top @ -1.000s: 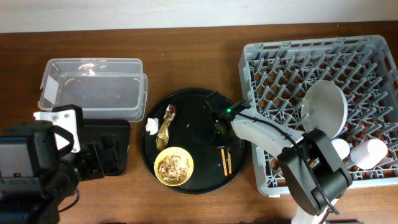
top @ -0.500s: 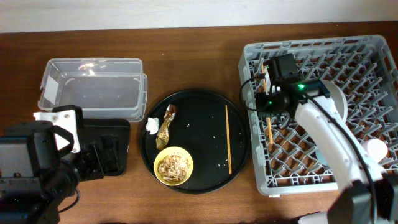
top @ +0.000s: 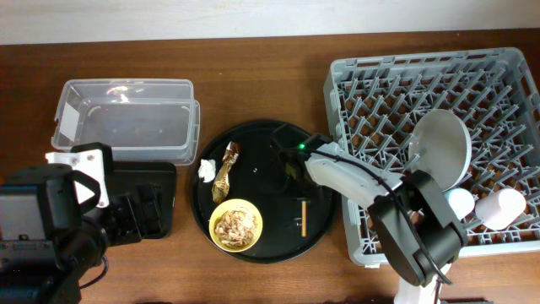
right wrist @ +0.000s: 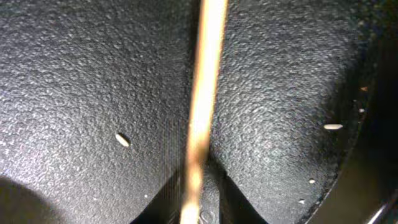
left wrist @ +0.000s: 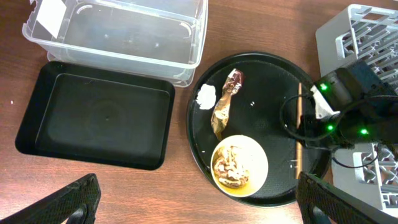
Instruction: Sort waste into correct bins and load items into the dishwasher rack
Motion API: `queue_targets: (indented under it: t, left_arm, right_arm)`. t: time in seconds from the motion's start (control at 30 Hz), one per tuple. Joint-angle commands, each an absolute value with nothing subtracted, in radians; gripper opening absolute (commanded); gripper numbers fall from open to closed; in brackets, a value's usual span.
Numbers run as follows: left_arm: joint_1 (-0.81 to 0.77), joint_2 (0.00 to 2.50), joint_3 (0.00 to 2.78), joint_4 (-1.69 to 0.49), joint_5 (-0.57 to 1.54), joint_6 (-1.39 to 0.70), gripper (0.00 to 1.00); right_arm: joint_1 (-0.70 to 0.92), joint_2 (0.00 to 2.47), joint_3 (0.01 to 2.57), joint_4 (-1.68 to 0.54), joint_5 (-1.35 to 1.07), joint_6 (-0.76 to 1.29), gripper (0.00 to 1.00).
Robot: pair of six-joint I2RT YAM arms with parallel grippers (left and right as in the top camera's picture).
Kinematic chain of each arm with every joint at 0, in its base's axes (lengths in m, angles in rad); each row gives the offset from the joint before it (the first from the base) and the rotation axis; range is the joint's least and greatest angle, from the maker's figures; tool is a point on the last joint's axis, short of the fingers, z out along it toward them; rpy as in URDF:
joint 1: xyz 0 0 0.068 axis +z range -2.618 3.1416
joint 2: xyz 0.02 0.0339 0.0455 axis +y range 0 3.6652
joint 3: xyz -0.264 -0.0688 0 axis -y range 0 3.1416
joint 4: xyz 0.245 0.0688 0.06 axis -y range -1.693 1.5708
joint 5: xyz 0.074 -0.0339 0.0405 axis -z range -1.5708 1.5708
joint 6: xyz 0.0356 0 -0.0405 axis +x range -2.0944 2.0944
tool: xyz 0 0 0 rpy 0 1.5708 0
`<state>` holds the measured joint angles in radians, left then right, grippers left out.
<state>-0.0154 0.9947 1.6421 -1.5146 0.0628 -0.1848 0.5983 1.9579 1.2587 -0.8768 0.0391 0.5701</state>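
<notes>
Grip should be centred across the chopstick lying flat on the round black tray beneath the right gripper, and the stick lifted level toward the dishwasher rack. That gripper is partly open; the left gripper is spread wide. The stick is thin, straight and pale brown.

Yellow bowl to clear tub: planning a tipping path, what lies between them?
Overhead view: the white tissue bit and gold foil wrapper lie on the round black tray, between yellow bowl and clear tub.
</notes>
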Motion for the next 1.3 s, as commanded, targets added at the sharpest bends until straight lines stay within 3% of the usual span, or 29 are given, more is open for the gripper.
queue_targets:
  t: [0.0, 0.07, 0.2, 0.33, 0.37, 0.4, 0.47, 0.57, 0.6, 0.73, 0.9, 1.0, 1.1, 1.27]
  left_arm:
    - [-0.014, 0.994, 1.647, -1.513, 0.056, -0.197, 1.00]
    - [-0.014, 0.994, 1.647, -1.514, 0.056, -0.197, 1.00]
    - [-0.014, 0.994, 1.647, -1.513, 0.056, -0.197, 1.00]
    - [-0.014, 0.994, 1.647, -1.514, 0.056, -0.197, 1.00]
    - [-0.014, 0.994, 1.647, -1.513, 0.056, -0.197, 1.00]
    - [-0.014, 0.994, 1.647, -1.513, 0.055, -0.197, 1.00]
    - [-0.014, 0.994, 1.647, -1.513, 0.055, -0.197, 1.00]
    - [-0.014, 0.994, 1.647, -1.513, 0.055, -0.197, 1.00]
    - [-0.014, 0.993, 1.647, -1.513, 0.055, -0.197, 1.00]
    - [-0.014, 0.993, 1.647, -1.514, 0.055, -0.197, 1.00]
    - [-0.014, 0.993, 1.647, -1.514, 0.056, -0.197, 1.00]
    - [-0.014, 1.003, 1.647, -1.513, 0.056, -0.197, 1.00]
    - [-0.014, 1.005, 1.647, -1.513, 0.056, -0.197, 1.00]
    - [-0.014, 1.005, 1.647, -1.513, 0.055, -0.197, 1.00]
  right_arm:
    - [0.587, 1.985, 1.251, -0.918, 0.051, 0.585, 0.04]
    - [0.570, 1.894, 1.251, -0.947, 0.077, 0.561, 0.04]
    - [0.409, 1.470, 1.293, -0.894, 0.185, 0.299, 0.04]
    - [0.239, 1.560, 1.287, -0.854, 0.176, 0.105, 0.04]
    - [0.239, 1.589, 1.287, -0.852, 0.157, 0.081, 0.14]
    - [0.242, 1.588, 1.290, -0.864, 0.158, 0.083, 0.45]
    - [0.242, 1.523, 1.364, -0.958, 0.130, 0.086, 0.48]
    - [0.249, 1.312, 1.583, -1.169, -0.128, 0.086, 0.55]
    - [0.274, 1.186, 1.625, -1.223, -0.242, 0.086, 0.98]
    - [0.283, 0.934, 1.625, -1.351, -0.307, 0.084, 0.98]
    - [0.269, 0.685, 1.607, -1.453, 0.071, 0.081, 0.98]
    - [0.114, 0.482, 1.340, -1.142, 0.075, 0.024, 0.98]
    - [-0.013, 0.229, 0.870, -0.836, 0.011, 0.026, 0.98]
    - [-0.041, 0.004, 0.339, -0.524, -0.046, 0.027, 0.98]
